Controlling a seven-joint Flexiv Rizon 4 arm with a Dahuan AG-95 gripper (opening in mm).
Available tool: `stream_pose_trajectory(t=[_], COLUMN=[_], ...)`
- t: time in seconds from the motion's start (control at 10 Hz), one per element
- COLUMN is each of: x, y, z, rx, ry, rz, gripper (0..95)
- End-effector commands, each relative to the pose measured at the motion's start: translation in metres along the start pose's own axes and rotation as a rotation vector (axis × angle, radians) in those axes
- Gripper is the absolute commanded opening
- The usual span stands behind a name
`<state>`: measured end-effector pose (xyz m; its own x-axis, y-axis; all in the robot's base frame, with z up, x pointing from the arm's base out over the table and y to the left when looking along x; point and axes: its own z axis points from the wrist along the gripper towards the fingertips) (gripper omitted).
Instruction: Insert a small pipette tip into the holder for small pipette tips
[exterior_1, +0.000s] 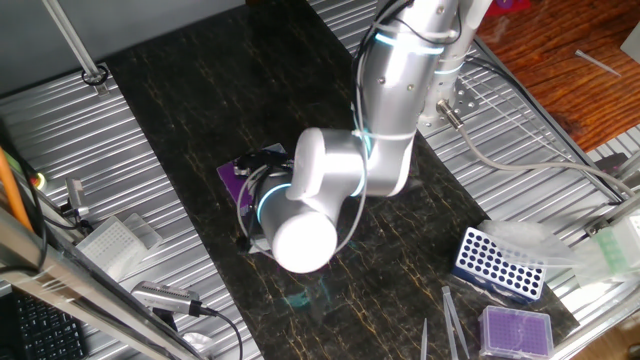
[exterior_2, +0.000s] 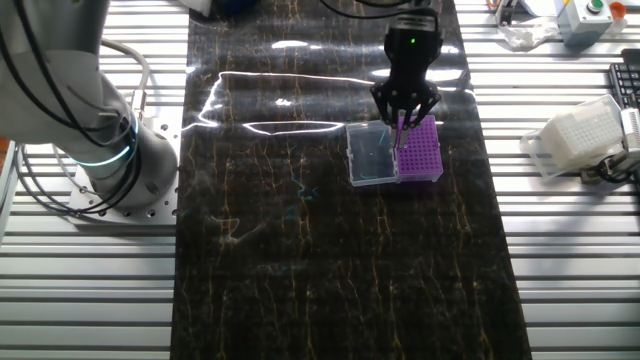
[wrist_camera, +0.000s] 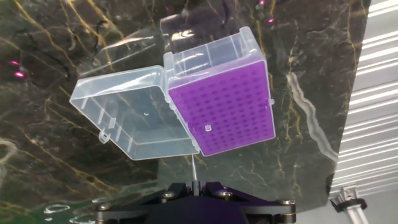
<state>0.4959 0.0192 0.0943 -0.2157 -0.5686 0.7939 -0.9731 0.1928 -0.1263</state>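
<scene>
The holder for small pipette tips (wrist_camera: 227, 106) is a small square box with a vivid purple grid top and an open clear lid (wrist_camera: 130, 118) hinged on its left. One tip stands in the grid near its left edge (wrist_camera: 207, 128). My gripper (wrist_camera: 195, 184) is shut on a small pipette tip (wrist_camera: 194, 169), a thin clear tip pointing down at the box's near edge. In the other fixed view the gripper (exterior_2: 402, 128) hangs right over the holder (exterior_2: 422, 150), with the tip just above the purple grid. In one fixed view the arm hides most of the holder (exterior_1: 236, 176).
A blue rack with round holes (exterior_1: 497, 262) and a paler purple-topped box (exterior_1: 516, 328) sit at a corner of the mat. A clear box (exterior_2: 575, 140) lies on the metal table. Tweezers (exterior_1: 452, 320) lie near the rack.
</scene>
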Motion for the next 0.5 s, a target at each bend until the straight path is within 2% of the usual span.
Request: stream_pose_trajectory(t=[0.1,0.5], x=[-0.0006,-0.0017], y=[-0.0010,-0.0033], z=[0.0003,0.0012], rx=[0.024,0.045], ry=[0.021,0.028], rz=[-0.028,-0.041], gripper=[0.0,0.0])
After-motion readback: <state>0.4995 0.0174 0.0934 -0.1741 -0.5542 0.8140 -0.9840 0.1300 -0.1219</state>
